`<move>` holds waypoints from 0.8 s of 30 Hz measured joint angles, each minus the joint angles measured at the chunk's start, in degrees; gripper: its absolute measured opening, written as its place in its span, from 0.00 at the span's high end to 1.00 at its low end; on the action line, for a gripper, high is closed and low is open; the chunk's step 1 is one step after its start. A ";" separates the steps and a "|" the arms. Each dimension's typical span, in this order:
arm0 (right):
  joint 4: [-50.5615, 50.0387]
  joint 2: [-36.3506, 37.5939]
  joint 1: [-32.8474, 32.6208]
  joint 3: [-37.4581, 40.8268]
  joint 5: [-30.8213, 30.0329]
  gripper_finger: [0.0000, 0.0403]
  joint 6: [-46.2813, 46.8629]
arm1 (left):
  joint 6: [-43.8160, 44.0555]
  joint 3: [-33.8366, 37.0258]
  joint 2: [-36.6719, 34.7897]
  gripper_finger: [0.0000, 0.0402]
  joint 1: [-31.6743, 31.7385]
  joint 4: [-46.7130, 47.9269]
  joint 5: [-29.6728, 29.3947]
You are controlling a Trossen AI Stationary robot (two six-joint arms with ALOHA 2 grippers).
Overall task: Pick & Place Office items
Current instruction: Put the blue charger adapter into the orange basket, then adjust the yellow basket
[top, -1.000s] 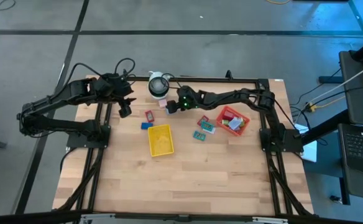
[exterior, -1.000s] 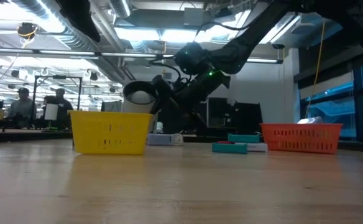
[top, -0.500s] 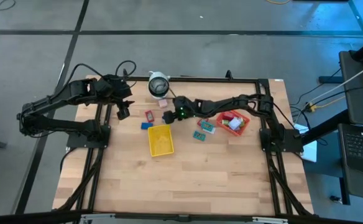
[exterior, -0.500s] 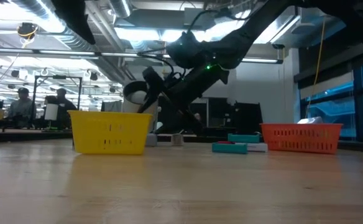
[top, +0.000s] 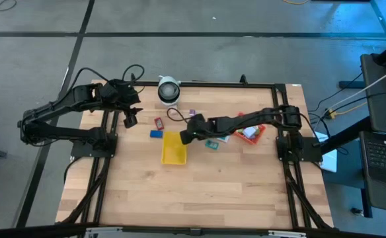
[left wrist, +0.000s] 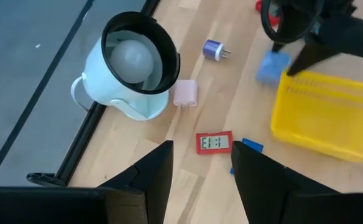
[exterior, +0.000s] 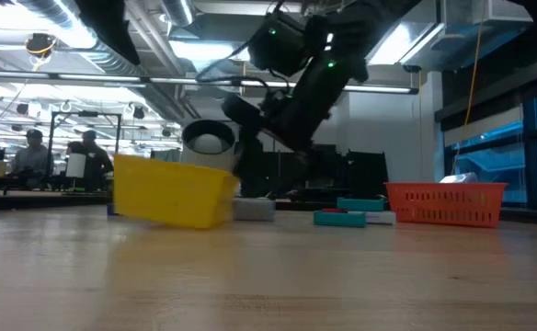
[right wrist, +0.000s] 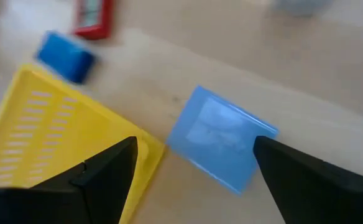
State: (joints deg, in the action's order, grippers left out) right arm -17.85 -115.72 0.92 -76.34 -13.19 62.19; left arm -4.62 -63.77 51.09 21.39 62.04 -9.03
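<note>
Right gripper [top: 185, 134] spread wide, empty, at tilted yellow tray [top: 174, 148]; light-blue packet [right wrist: 220, 138] beside tray. Left gripper [top: 131, 119] part-open, empty. One red-orange tray [top: 249, 129].

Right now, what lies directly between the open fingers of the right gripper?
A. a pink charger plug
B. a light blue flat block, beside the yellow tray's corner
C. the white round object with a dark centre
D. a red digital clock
B: in the right wrist view, the light blue flat block lies between the right gripper's spread fingers, beside the yellow tray.
</note>
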 joint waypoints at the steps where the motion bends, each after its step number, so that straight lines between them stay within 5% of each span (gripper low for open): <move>1: -2.02 0.49 -0.01 0.04 -1.02 0.17 0.56 | 0.11 0.00 0.00 0.61 0.00 -0.02 0.56; 7: -6.29 2.78 -0.11 0.20 -3.90 0.17 3.32 | 0.67 -0.02 0.64 0.66 -0.95 -0.05 7.55; 16: -3.51 10.05 -1.59 0.04 -10.21 0.17 -2.71 | 0.82 -0.04 -1.21 0.67 -2.28 1.63 1.31; 24: -4.92 8.01 1.26 0.02 -3.40 0.17 -4.61 | 0.90 -0.04 -1.90 0.68 0.81 6.00 1.33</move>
State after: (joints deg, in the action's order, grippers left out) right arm -22.78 -107.71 2.18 -76.31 -16.59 57.59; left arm -3.73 -63.81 49.19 22.19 68.04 -7.70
